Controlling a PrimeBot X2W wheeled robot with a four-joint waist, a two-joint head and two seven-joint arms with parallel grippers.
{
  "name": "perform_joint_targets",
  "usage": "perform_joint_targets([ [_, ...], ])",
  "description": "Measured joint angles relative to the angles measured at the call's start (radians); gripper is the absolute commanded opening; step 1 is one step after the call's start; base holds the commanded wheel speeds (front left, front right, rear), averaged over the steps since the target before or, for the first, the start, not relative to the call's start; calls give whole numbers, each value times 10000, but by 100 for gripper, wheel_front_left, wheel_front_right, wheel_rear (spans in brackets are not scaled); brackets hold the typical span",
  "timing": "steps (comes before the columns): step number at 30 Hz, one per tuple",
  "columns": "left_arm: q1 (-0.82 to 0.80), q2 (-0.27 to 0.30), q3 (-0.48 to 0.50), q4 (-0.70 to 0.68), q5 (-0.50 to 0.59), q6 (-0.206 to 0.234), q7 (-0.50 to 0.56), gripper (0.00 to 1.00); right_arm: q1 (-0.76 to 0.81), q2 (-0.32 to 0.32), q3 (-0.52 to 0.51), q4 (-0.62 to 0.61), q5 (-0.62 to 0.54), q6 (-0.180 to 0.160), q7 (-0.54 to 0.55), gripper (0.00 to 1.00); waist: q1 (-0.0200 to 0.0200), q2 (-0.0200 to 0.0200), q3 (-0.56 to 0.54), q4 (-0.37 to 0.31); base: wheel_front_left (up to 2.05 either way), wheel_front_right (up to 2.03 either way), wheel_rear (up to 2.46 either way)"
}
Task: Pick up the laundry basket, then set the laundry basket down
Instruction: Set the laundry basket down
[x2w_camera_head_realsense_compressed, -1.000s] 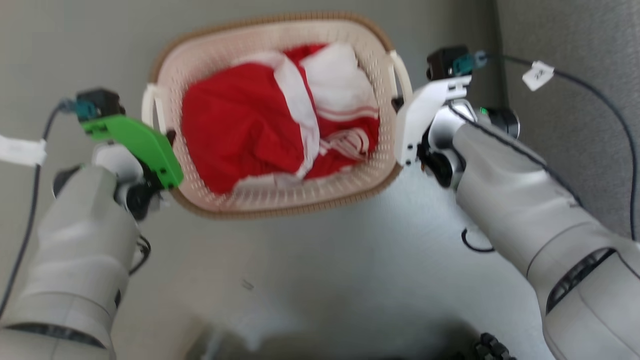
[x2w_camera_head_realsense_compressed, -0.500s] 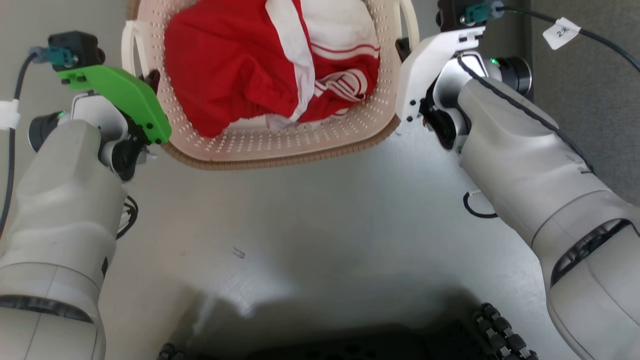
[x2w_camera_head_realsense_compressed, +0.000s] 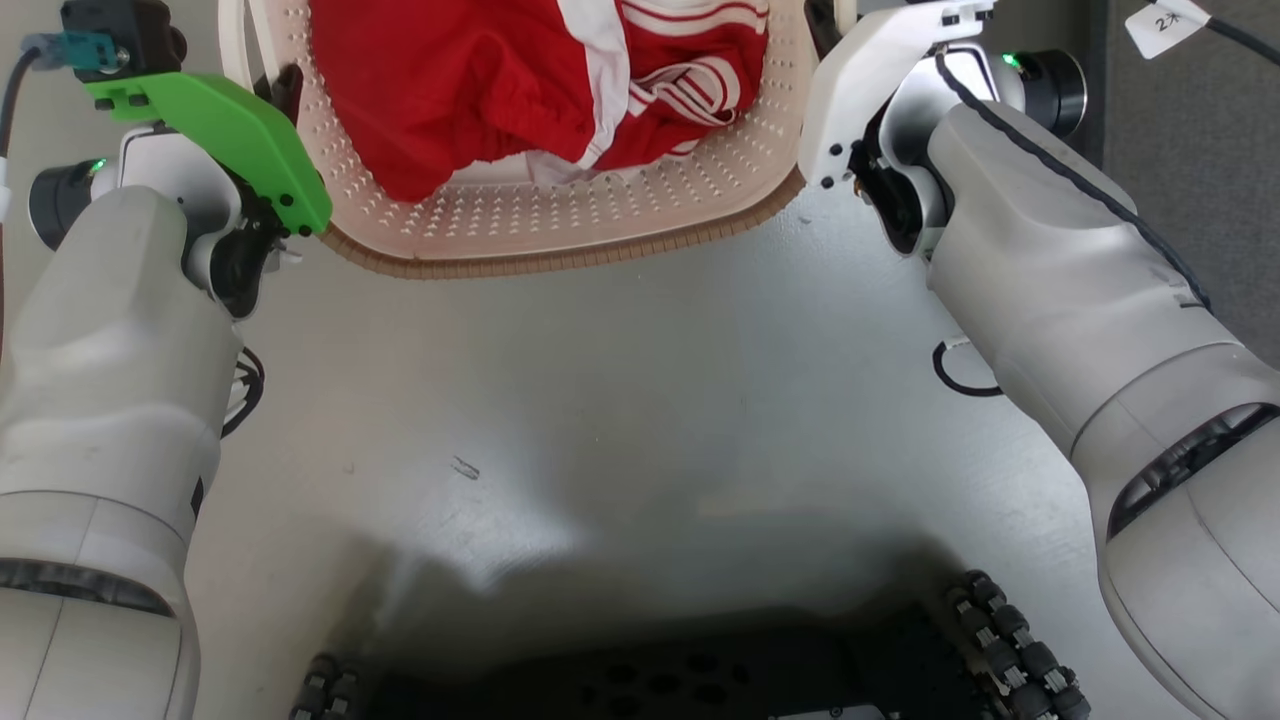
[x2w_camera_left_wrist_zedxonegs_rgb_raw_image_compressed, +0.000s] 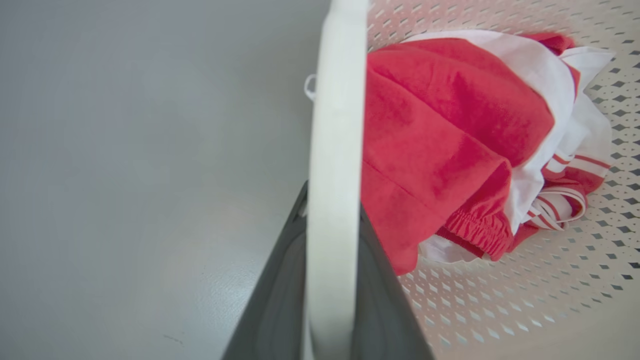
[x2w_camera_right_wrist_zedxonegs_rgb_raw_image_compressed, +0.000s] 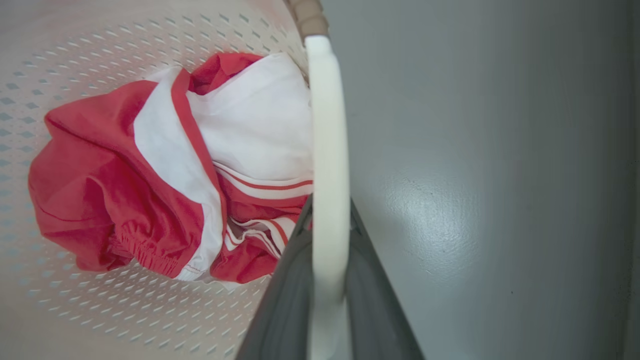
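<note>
Cream plastic laundry basket (x2w_camera_head_realsense_compressed: 560, 225) is being lowered, with left gripper (x2w_camera_left_wrist_zedxonegs_rgb_raw_image_compressed: 332, 210) and right gripper (x2w_camera_right_wrist_zedxonegs_rgb_raw_image_compressed: 327, 215) jaws each clamped on a white side handle (x2w_camera_left_wrist_zedxonegs_rgb_raw_image_compressed: 334, 125): lift judged achieved, set-down under way.

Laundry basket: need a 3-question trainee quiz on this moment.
1. True or false: the laundry basket holds red-and-white clothing.
2. In the left wrist view, the left gripper's fingers straddle: A) the brown rim, B) a white handle, C) the clothing?
3. Short answer: what does the right gripper grip?
Key: 1 true; 2 B; 3 the basket's other white handle.
</note>
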Motion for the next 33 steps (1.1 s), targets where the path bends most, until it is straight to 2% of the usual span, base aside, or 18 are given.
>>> perform_joint_targets([
  [10,-149,-33,-17,84,0,-13,-224,0,-181,75,-90,198,0,-71,-324,0,-1,0,456,22,0,0,0],
  [28,-420,-146,-65,320,0,-21,-307,0,-359,71,-140,320,0,-90,-499,0,-1,0,606,89,0,0,0],
  [29,-423,-159,-73,328,0,-21,-307,18,-359,71,-142,324,0,-107,-499,0,-1,0,603,98,0,0,0],
  [30,-424,-173,-79,339,0,-21,-307,42,-360,71,-140,326,0,-130,-499,16,-1,0,598,107,0,0,0],
  [31,-425,-184,-88,355,0,-21,-309,42,-360,69,-142,326,2,-150,-499,16,-1,0,595,118,0,0,0],
  [32,-426,-184,-100,374,0,-23,-318,77,-358,65,-142,334,6,-163,-499,41,-1,0,592,130,0,0,0],
  [33,-426,-165,-105,408,0,-21,-378,100,-354,29,-144,343,19,-163,-483,56,-1,0,589,142,0,0,0],
])
